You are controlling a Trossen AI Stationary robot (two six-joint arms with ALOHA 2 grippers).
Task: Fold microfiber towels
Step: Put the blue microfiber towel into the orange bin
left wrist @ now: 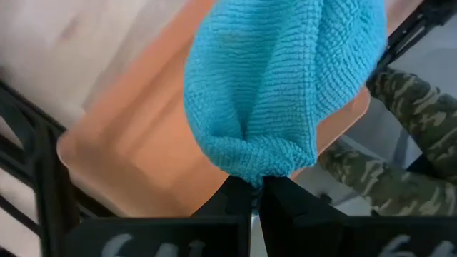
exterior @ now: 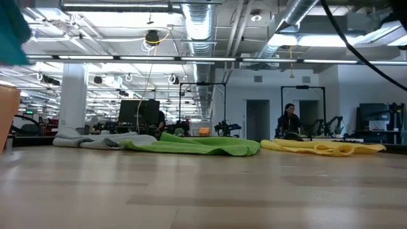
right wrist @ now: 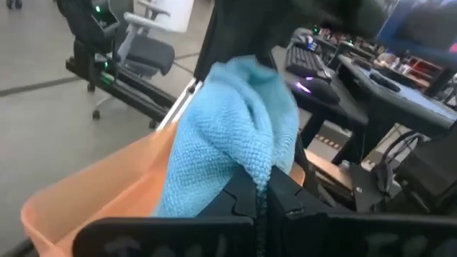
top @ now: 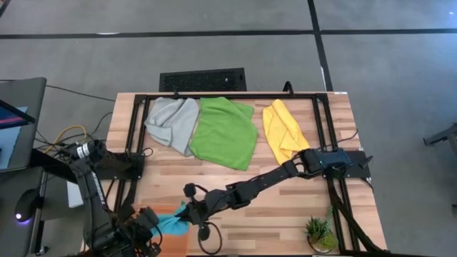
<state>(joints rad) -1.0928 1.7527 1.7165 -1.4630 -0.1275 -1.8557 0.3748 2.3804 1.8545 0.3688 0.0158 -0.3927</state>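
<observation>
Hanging above the deep orange rectangular bin (left wrist: 136,143) at the table's near left corner, the soft teal blue microfiber towel (top: 171,222) was pinched by both the left gripper (left wrist: 257,187) and right gripper (right wrist: 263,191), fingers pressed together on its folds.

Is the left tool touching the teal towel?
Touching. In the left wrist view, the left tool is shut on a bunched edge of the teal towel, with the cloth pinched between its two dark fingers.
</observation>
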